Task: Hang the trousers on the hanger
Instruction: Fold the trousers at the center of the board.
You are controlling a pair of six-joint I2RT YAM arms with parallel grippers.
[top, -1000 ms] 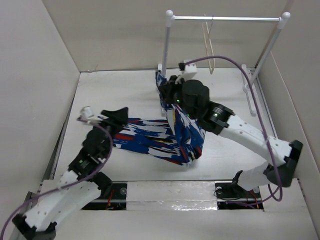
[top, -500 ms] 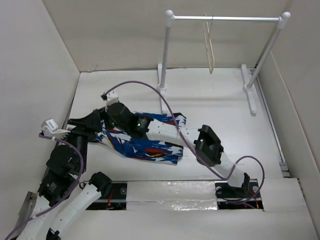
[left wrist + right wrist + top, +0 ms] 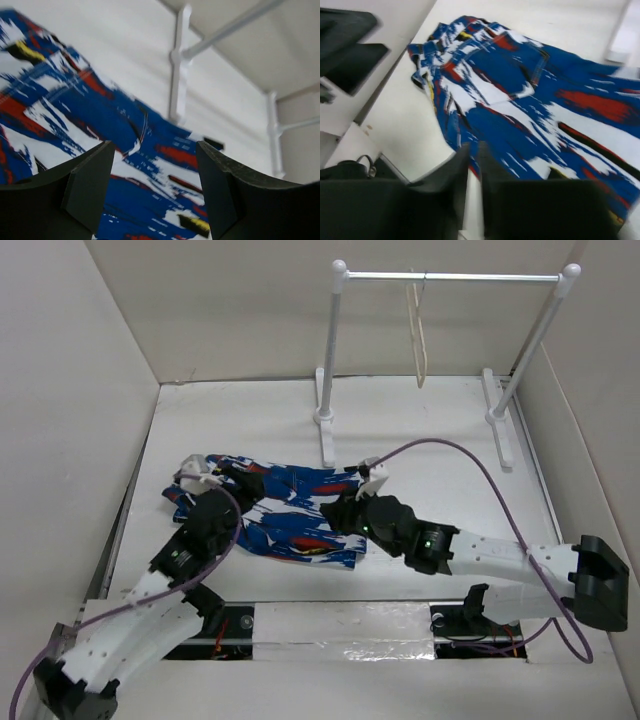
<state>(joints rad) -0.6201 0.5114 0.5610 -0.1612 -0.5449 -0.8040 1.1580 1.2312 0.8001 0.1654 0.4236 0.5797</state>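
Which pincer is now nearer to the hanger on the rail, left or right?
Right, judging by the top view. The right pincer is at the right end of the trousers, nearer the hanger; the left pincer is at their left end, farther aside.

Trousers (image 3: 290,515) on table (image 3: 440,440), front-left of rail stand (image 3: 450,278); hanger (image 3: 420,335) on its rail, behind. Left gripper (image 3: 238,474) over their left end, right gripper (image 3: 345,512) at right edge, maybe touching.

One trousers (image 3: 290,512), one hanger (image 3: 417,332), one rail stand (image 3: 470,278); left hand (image 3: 228,473), right hand (image 3: 340,514): two.
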